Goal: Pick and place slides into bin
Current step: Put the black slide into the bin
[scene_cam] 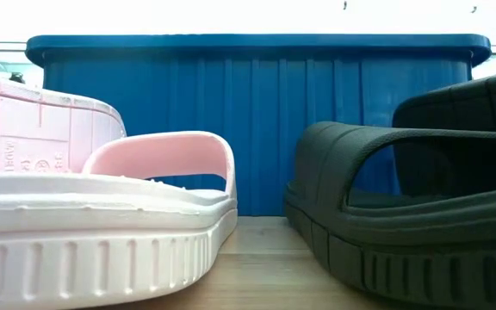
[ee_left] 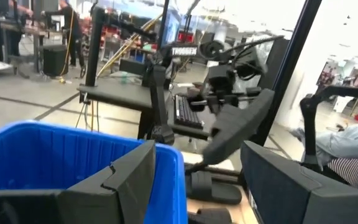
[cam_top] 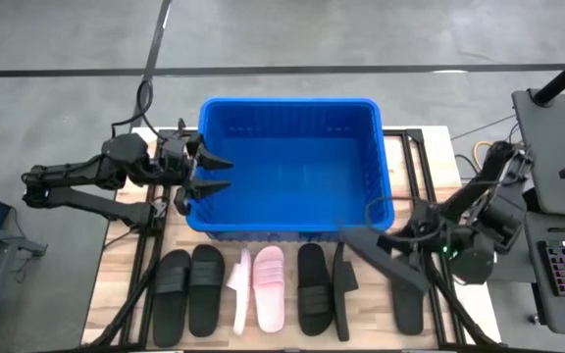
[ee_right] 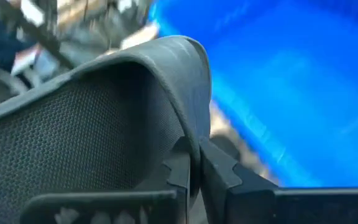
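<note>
**Inspector:** High view first. The bin (cam_top: 292, 167) sits mid-table and looks empty. Seven slides lie in a row in front of it: two black (cam_top: 189, 289), two pink (cam_top: 261, 286), three more black (cam_top: 314, 286). The right gripper (cam_top: 400, 238) is pinched tight on an eighth slide, a black one (cam_top: 385, 257), lifted near the bin's right front corner. The left gripper (cam_top: 214, 174) hangs at the bin's left wall, jaws partly apart, holding nothing.

**Clerk:** Low view?

**Inspector:** A pink slide (scene_cam: 102, 224) and a black one (scene_cam: 403, 224) close up, blue wall behind. No gripper shows.

**Clerk:** Left wrist?

**Inspector:** Its fingers (ee_left: 129, 177) stand apart over the rim; the carried slide (ee_left: 238, 127) dangles beside the bin.

**Clerk:** Right wrist?

**Inspector:** Fingertips (ee_right: 194, 168) nip only the slide's thin edge.

**Clerk:** Risk?

**Inspector:** In my judgement, the edge grip may let it swing, catch the rim and drop outside.
</note>
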